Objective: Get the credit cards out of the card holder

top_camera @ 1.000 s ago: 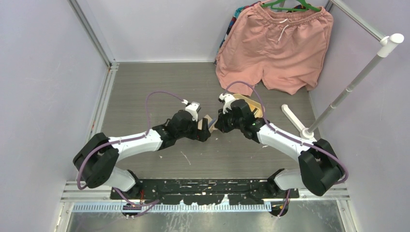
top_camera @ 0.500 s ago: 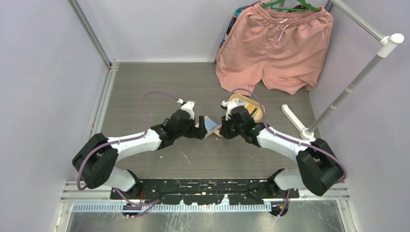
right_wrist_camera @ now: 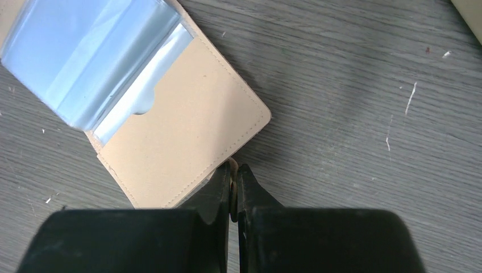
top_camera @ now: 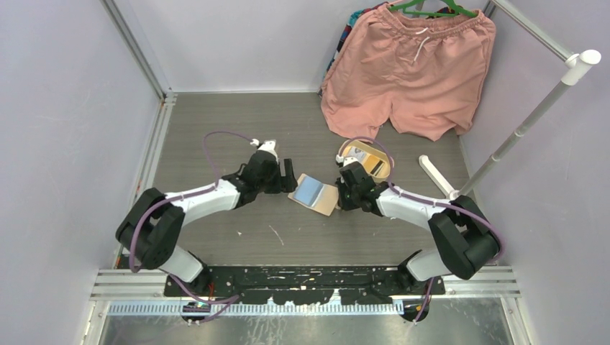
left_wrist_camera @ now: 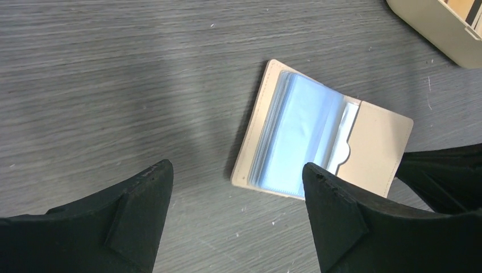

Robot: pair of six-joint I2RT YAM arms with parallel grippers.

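The tan card holder lies open and flat on the table, with pale blue pockets facing up. My right gripper is shut on the holder's thin snap tab at its right edge. The holder fills the upper left of the right wrist view. My left gripper is open and empty, just left of the holder, not touching it. An orange-yellow credit card lies in the oval tray. No card shows clearly inside the pockets.
The oval tan tray stands just behind my right gripper; its wall shows in the left wrist view. Pink shorts hang at the back right. A white rod on a stand leans at the right.
The card holder came down from between both grippers and now lies open on the table. My left gripper let go and drew back left. My right gripper lowered, still on the tab.
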